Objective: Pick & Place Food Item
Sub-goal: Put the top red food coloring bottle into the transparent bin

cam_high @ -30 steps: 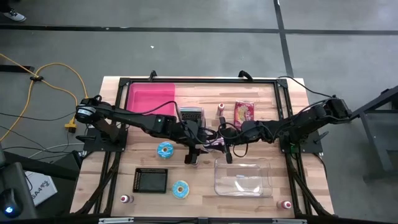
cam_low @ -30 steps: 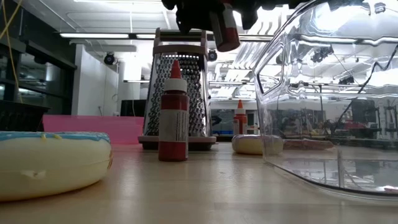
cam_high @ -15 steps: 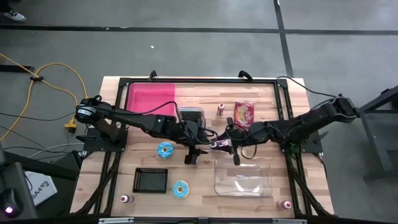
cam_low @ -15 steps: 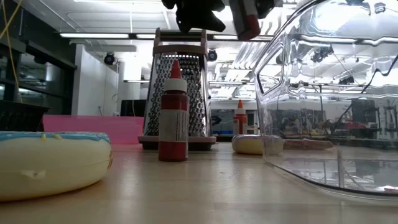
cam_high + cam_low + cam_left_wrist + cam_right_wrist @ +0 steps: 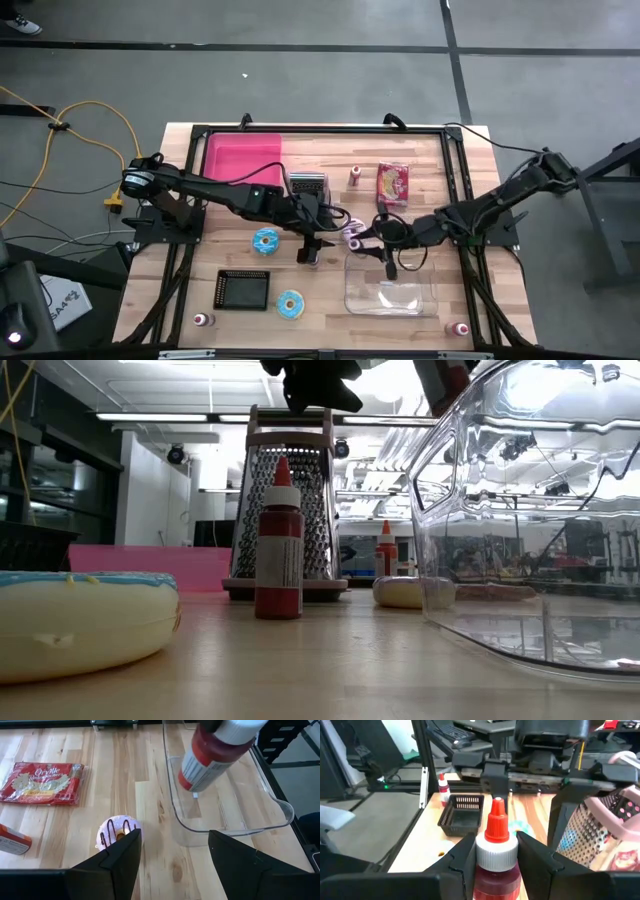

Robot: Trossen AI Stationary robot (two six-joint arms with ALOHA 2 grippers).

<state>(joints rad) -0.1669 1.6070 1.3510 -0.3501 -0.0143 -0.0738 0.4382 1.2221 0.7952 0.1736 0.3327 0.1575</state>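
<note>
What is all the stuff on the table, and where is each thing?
Tray: one, pink, far left corner.
Grater: one, silver, beside the tray.
Popcorn bag: one, red, far right.
Donuts: two blue at centre-left, one pink mid-table.
Basket: one, black, near left.
Bin: one, clear, near right.
Bottles: five, red; one far centre, two at near corners, one mid-table, one held.
Left gripper: jaws open, mid-table.
Right gripper: holds a bottle over the bin.
</note>
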